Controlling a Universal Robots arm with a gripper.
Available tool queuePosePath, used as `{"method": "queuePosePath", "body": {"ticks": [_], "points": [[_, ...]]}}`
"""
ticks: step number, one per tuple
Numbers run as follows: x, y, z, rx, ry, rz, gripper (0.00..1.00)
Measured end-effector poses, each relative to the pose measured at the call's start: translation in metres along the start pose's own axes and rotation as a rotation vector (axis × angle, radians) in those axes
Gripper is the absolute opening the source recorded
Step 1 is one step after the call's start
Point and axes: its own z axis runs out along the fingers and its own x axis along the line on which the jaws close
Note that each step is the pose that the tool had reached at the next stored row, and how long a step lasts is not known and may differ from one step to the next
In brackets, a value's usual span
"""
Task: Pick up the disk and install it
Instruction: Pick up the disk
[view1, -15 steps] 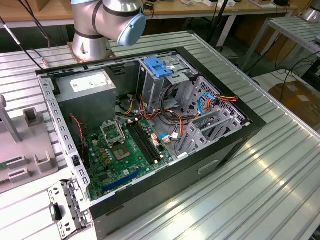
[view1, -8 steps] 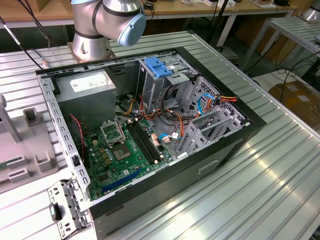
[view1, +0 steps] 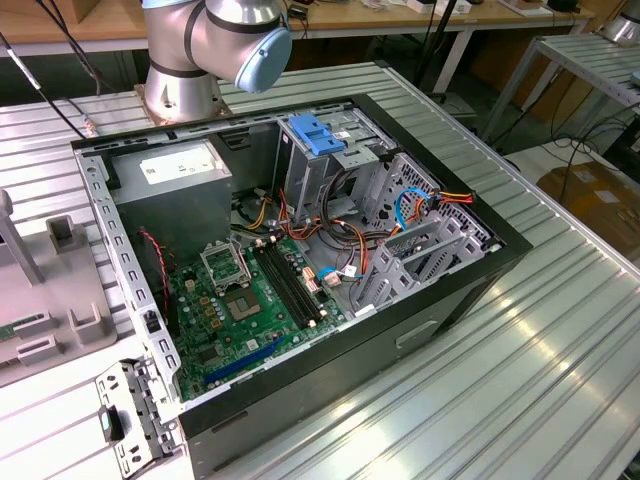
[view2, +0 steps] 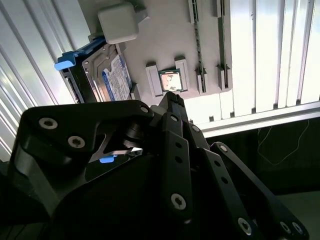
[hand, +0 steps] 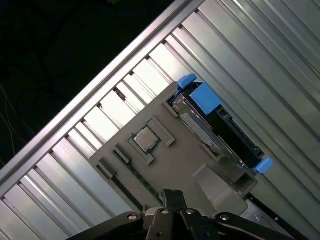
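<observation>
- Step in hand: the approach to the pick, in our judgement. The disk has not been lifted and nothing has gone into the computer case (view1: 430, 300).
- Disk (view2: 102, 75) (hand: 227, 131): a silver drive in a black carrier, shown in both wrist views. It sits along one edge of the grey fixture (view2: 165, 40) (hand: 185, 160), apparently set on its long side in a slot, with blue tabs at both ends.
- Gripper (view2: 172, 97) (hand: 167, 194): it hangs above the grey fixture, and its tips line up with the area near the processor chip (view2: 167, 81) (hand: 145, 138). It is off to one side of the disk and clear of it. We cannot tell its height above the fixture.
- Jaws: together as far as we can see, the tips meeting with no gap. They hold nothing and touch nothing.
- What a pick calls for, as we judge it: the jaws apart, the tips moved across over the carrier, and the grip laid across the disk's thin dimension, clear of the slot walls.
- Destination: the case lies open on the ribbed metal table (view1: 520, 380). The exterior view shows its grey drive cage (view1: 410, 250) and a shorter blue bracket (view1: 312, 135) at the far end.
- Arm (view1: 215, 40): its base joints stand just behind the case in the exterior view.
</observation>
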Motion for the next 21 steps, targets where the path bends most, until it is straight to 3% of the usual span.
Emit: {"method": "queuePosePath", "body": {"ticks": [21], "points": [[0.0, 0.0, 0.0, 0.0003, -0.0004, -0.035, 0.11]]}}
